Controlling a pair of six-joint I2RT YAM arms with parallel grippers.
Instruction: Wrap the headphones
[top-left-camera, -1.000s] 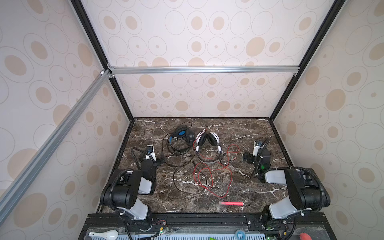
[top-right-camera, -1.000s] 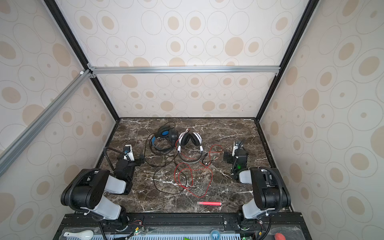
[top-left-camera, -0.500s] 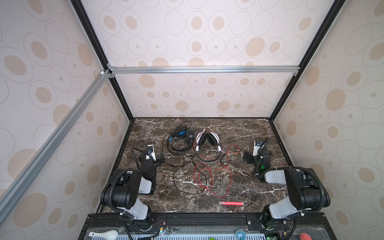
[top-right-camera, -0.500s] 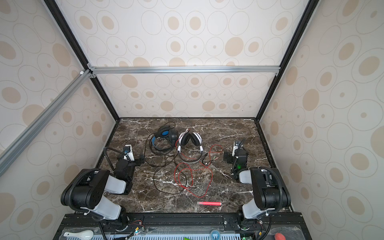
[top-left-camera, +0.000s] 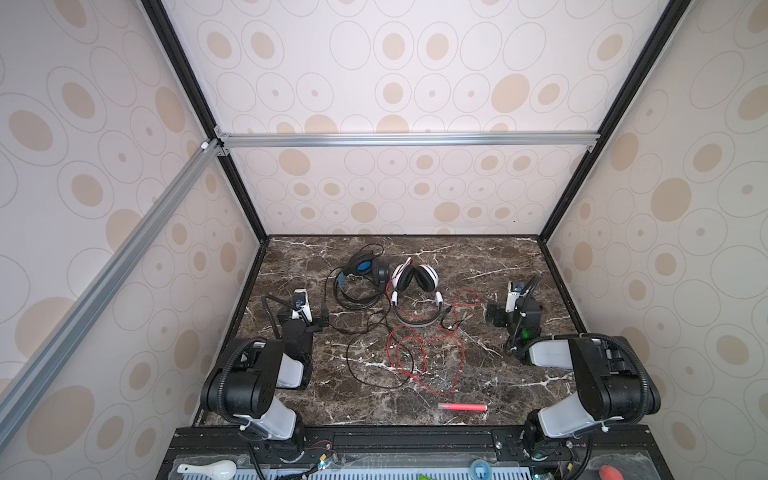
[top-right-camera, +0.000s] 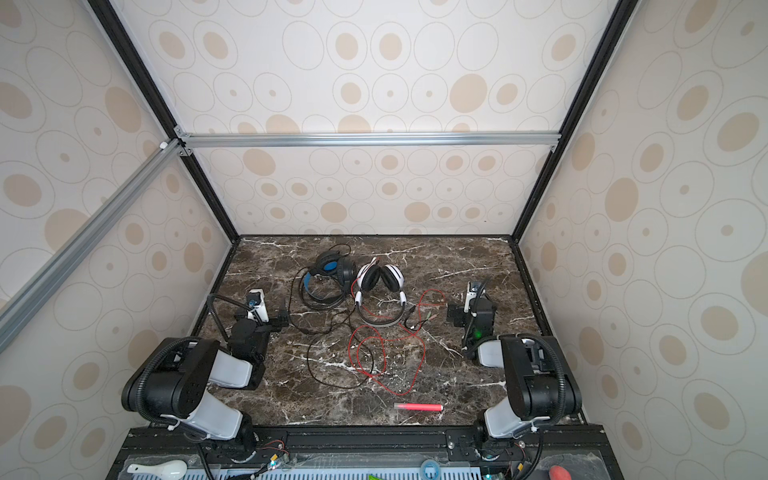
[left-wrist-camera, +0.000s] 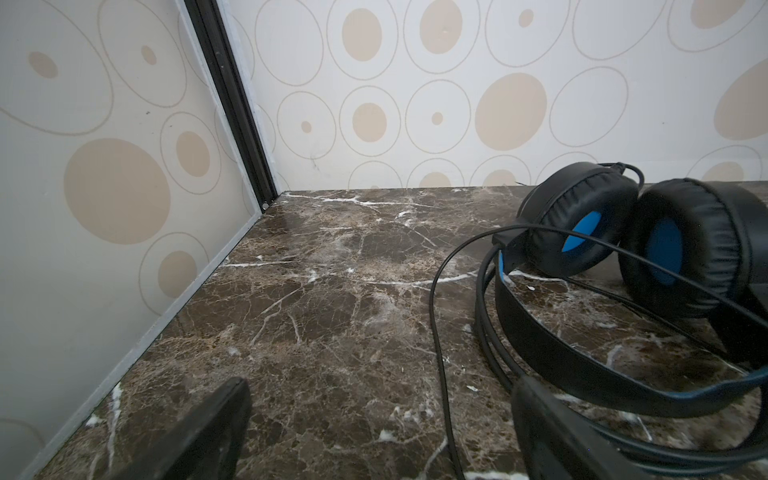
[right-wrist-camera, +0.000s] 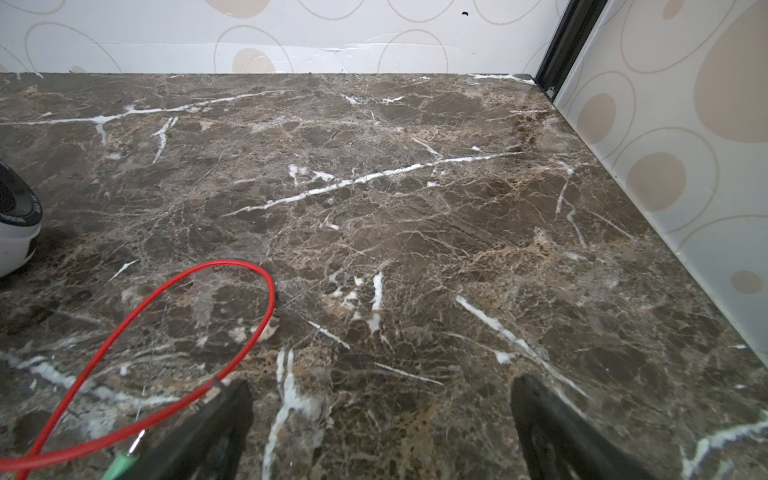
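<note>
Two headsets lie side by side between wide-open, empty grippers: the black-and-blue headset (top-left-camera: 365, 270) sits just ahead and inward of the left gripper (top-left-camera: 304, 319), headband end nearest it, while the white headset (top-left-camera: 415, 280) trails its red cable (right-wrist-camera: 272, 295) beside the right gripper (top-left-camera: 514, 315).

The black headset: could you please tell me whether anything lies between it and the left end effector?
No foreign object does. Only the black cable of the black headset itself loops over the marble table between the headset and the open left end effector.
</note>
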